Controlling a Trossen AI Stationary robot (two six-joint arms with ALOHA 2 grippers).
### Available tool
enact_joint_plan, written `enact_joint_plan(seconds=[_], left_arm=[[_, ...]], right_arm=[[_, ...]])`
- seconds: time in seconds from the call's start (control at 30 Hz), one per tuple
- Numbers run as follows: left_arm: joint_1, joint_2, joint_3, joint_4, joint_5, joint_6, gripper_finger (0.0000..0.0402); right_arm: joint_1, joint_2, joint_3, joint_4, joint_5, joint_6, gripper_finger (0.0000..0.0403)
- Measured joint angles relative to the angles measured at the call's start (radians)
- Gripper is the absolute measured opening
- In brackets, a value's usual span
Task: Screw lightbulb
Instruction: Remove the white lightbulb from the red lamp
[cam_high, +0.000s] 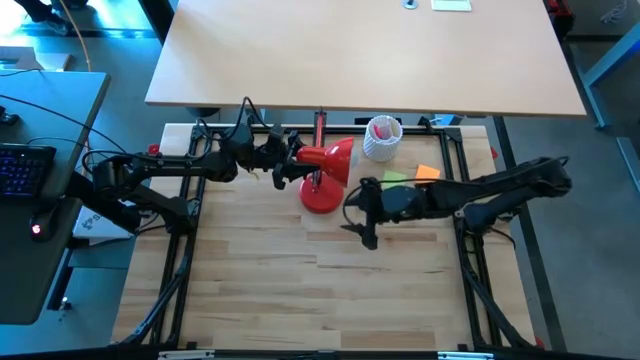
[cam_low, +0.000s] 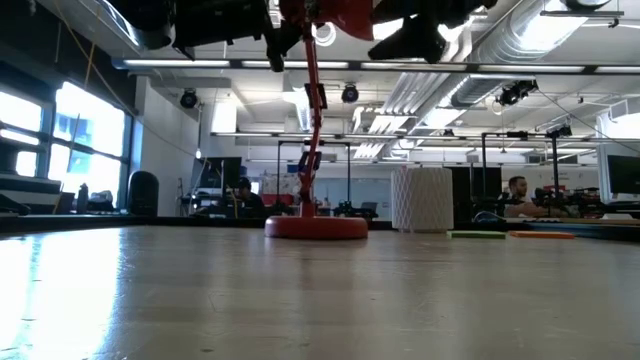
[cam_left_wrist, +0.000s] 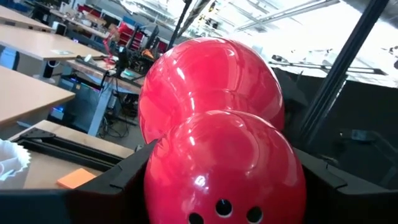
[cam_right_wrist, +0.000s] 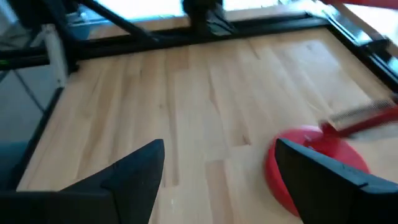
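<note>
Holding the red lamp shade (cam_left_wrist: 211, 124) steady matters: left end effector (cam_high: 290, 165) clamps it; right end effector (cam_right_wrist: 217, 168) hangs released, empty, nr lamp base (cam_right_wrist: 311, 155); lightbulb (cam_low: 323, 33) seems seated in shade already

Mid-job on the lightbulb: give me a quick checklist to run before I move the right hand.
1. Left hand steadying the red lamp shade: ok, its fingers sit on either side of the shade.
2. Right hand free: ok, open and empty above the table, beside the lamp.
3. Lightbulb seated: cannot tell. A white round shape shows under the shade in the low view, but how far it is screwed in is hidden.
4. Lamp base flat on the table: ok.
5. White perforated cup clear of both arms: ok, it stands behind the lamp.
</note>
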Motion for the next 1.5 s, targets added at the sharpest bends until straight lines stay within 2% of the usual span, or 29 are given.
enact_joint_plan(seconds=[0.17, 0.27, 0.33, 0.4, 0.5, 0.67, 0.83, 1.0, 1.13, 1.37, 1.5], left_arm=[[0.0, -0.001, 0.0, 0.0, 0.051, 0.005, 0.0251], [-0.002, -0.001, 0.0, 0.0, 0.104, 0.008, 0.0251], [-0.008, -0.001, 0.001, -0.001, 0.13, 0.017, 0.0251], [-0.015, -0.002, 0.001, 0.001, 0.152, 0.02, 0.0251], [-0.031, -0.002, 0.001, 0.001, 0.174, 0.023, 0.0251], [-0.064, -0.002, 0.001, 0.002, 0.179, 0.044, 0.0251], [-0.083, -0.002, 0.001, 0.001, 0.178, 0.067, 0.0251], [-0.093, -0.002, 0.001, 0.002, 0.172, 0.081, 0.0251], [-0.091, -0.002, 0.001, 0.0, 0.16, 0.074, 0.0251], [-0.092, -0.002, 0.001, 0.001, 0.162, 0.075, 0.0251], [-0.092, -0.002, 0.001, -0.002, 0.159, 0.072, 0.0251]], right_arm=[[-0.038, -0.086, -0.023, -0.025, -0.011, 0.042, 0.0303], [-0.019, -0.187, -0.023, -0.064, 0.004, 0.034, 0.0303], [0.004, -0.259, -0.023, -0.088, 0.067, 0.047, 0.0303], [0.036, -0.317, -0.023, -0.115, 0.175, 0.066, 0.0303], [0.09, -0.359, -0.023, -0.103, 0.294, 0.088, 0.0303], [0.15, -0.306, -0.023, 0.035, 0.296, 0.06, 0.0303], [0.156, -0.208, -0.023, 0.221, 0.325, 0.053, 0.0303], [0.131, -0.16, -0.023, 0.242, 0.387, 0.214, 0.0303], [0.096, -0.125, -0.023, 0.264, 0.384, 0.221, 0.0303], [0.018, -0.11, -0.023, 0.364, 0.22, 0.157, 0.0303], [-0.01, -0.11, -0.023, 0.364, 0.196, 0.06, 0.0303]])
